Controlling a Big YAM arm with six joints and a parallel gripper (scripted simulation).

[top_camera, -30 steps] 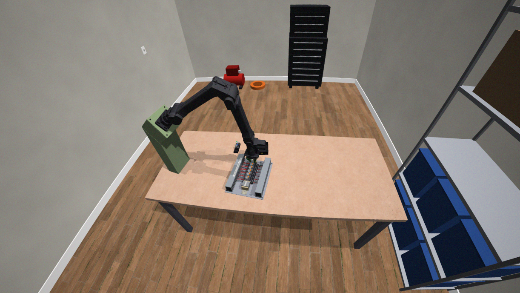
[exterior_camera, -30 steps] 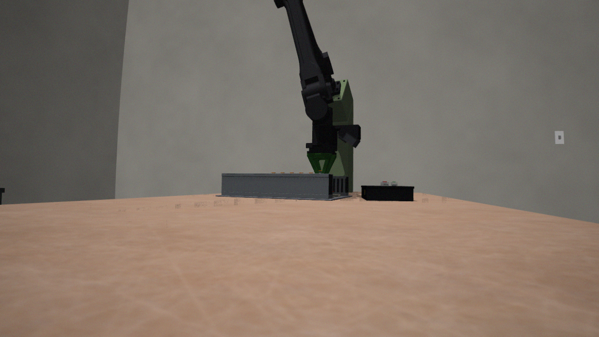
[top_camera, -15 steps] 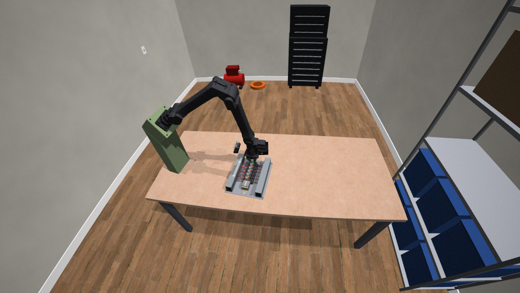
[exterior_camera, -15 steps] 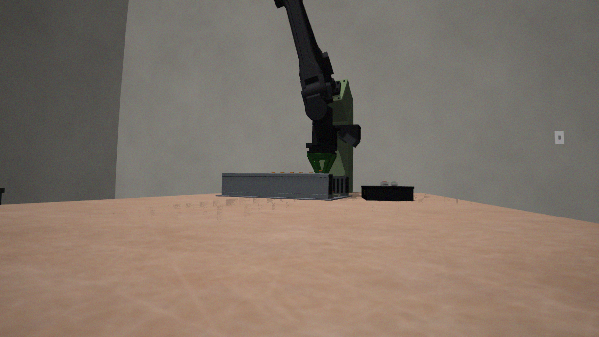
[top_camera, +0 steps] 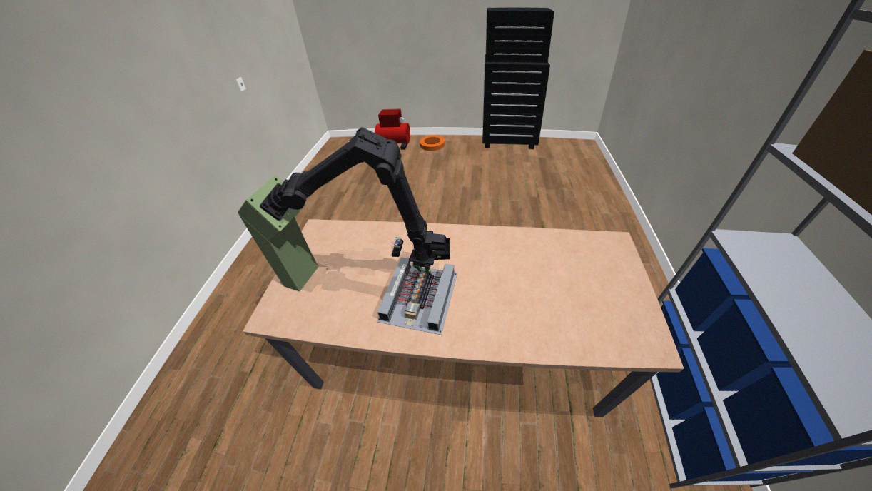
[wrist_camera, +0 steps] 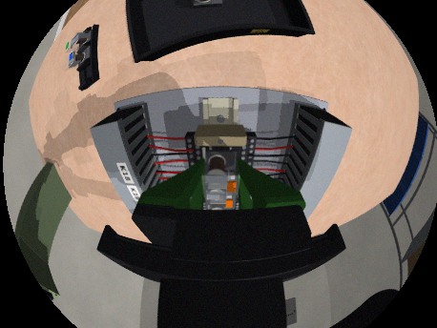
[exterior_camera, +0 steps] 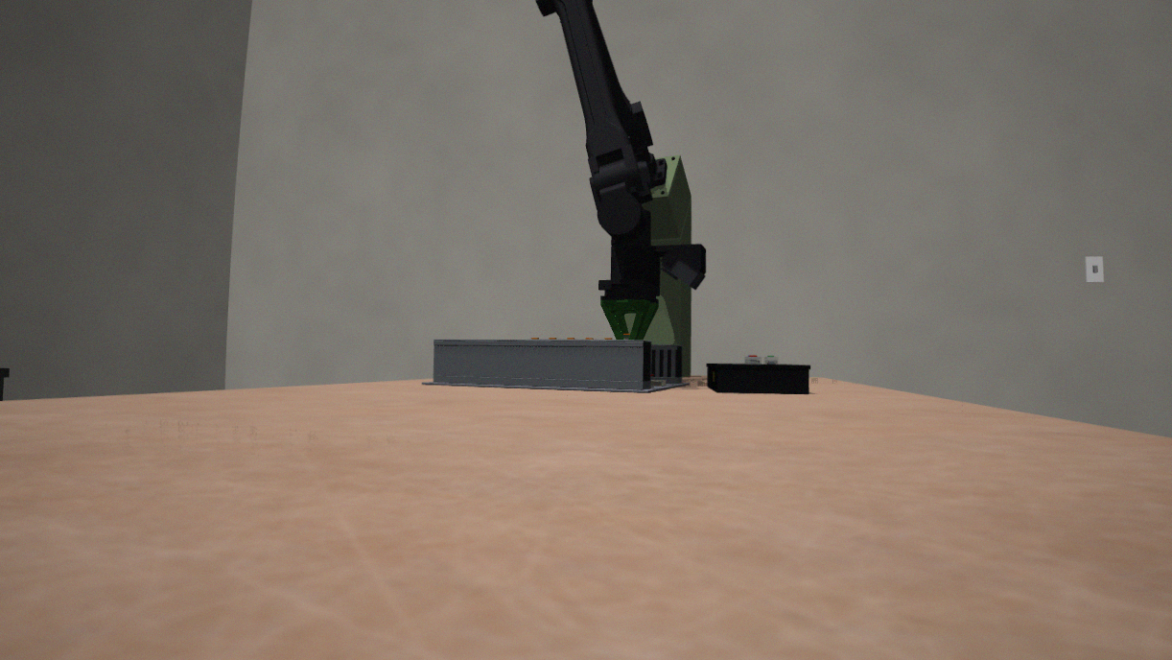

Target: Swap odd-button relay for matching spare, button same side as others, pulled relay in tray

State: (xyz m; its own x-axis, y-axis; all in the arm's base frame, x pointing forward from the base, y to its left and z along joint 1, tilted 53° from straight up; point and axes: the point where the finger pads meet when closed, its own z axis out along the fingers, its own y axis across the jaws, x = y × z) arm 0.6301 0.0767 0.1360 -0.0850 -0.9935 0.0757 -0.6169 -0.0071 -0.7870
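My gripper (top_camera: 421,267) (exterior_camera: 629,334) (wrist_camera: 220,164) points down with its green fingers shut on a clear-cased relay (wrist_camera: 217,163) at the end of the relay row. The relay's orange button (exterior_camera: 626,334) (wrist_camera: 232,186) is on the same side as the orange button (wrist_camera: 229,203) behind it. In the exterior view it looks slightly higher than the row's buttons; its blades and socket are hidden. The black tray (exterior_camera: 759,381) (wrist_camera: 191,44) holds a grey part (wrist_camera: 207,2), cut off by the frame. Relays with green (wrist_camera: 67,46) and blue (wrist_camera: 71,58) buttons stand in the black holder (wrist_camera: 94,64).
Grey cable ducts (exterior_camera: 537,365) (wrist_camera: 106,150) flank the row on the panel plate (top_camera: 396,322). A beige end block (wrist_camera: 220,135) stands just beyond the held relay. Red and black wires run at both sides. The tray is off the panel's end.
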